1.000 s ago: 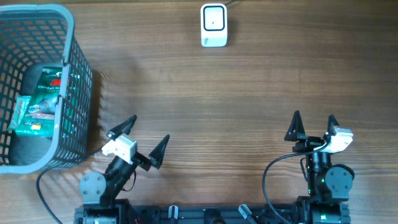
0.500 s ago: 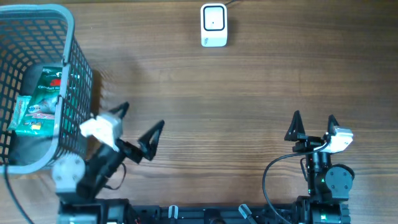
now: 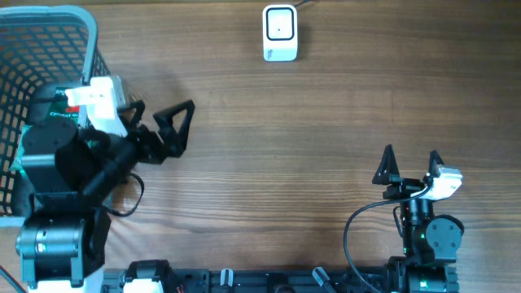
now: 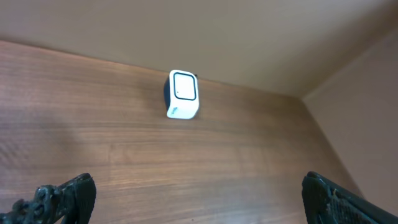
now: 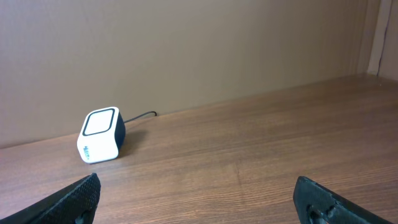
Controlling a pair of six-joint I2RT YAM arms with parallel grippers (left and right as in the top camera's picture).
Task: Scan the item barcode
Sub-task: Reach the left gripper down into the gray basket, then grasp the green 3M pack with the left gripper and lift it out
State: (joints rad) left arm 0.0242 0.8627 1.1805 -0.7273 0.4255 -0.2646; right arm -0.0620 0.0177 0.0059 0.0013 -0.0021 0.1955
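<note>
Table (image 3: 326, 122), bearing: basket (image 3: 49, 15), far left; left gripper (image 3: 160, 114), wide and empty beside its rim, seemingly to reach in; right gripper (image 3: 411, 159), wide, idle; packet (image 3: 59, 111), in basket, unscanned; scanner (image 3: 279, 32), far edge, awaiting barcode.

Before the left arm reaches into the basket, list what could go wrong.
1. The left arm hides most of the basket and the green packet from overhead, and its wrist camera faces the barcode scanner, so a pick could be misaimed.
2. The open left gripper hangs just outside the mesh wall; its fingers may snag it.
</note>
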